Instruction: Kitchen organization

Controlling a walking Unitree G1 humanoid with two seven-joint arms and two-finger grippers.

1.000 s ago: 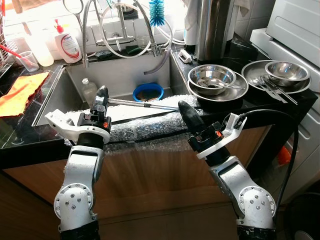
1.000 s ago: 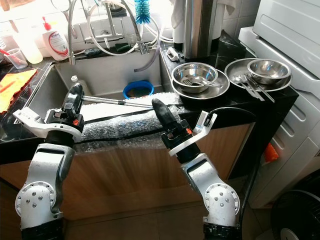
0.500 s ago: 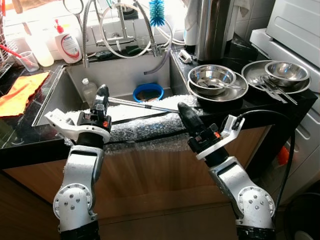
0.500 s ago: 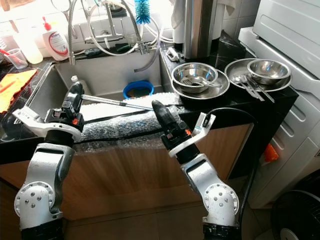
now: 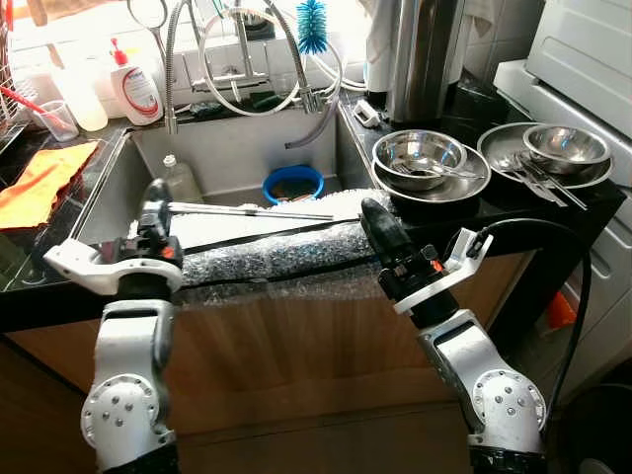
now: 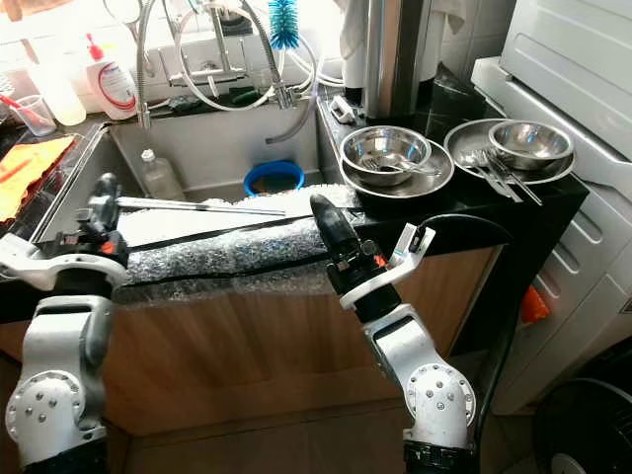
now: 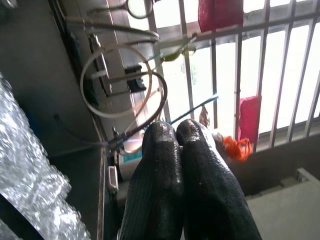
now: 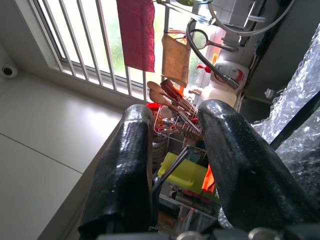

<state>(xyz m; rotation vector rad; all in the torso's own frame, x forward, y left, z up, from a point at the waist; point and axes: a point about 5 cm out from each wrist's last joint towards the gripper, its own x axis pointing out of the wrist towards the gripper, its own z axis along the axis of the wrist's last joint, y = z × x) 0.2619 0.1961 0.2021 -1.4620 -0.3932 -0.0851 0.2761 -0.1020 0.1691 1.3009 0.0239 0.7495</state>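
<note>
I'm looking into a home kitchen. A steel sink (image 5: pixel 237 148) sits at twelve o'clock under a coiled spring faucet (image 5: pixel 242 49), with a dish soap bottle (image 5: pixel 135 84) at eleven. At one o'clock, stacked steel bowls (image 5: pixel 420 156) rest on the black countertop (image 5: pixel 553 202); a white appliance (image 5: pixel 583 49) stands at two.

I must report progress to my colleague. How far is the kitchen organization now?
Little looks done. Steel bowls and cutlery sit piled on the counter, and a blue bowl lies in the sink. The left gripper is shut on a long metal rod, the right gripper open and empty. Sorting remains.
</note>
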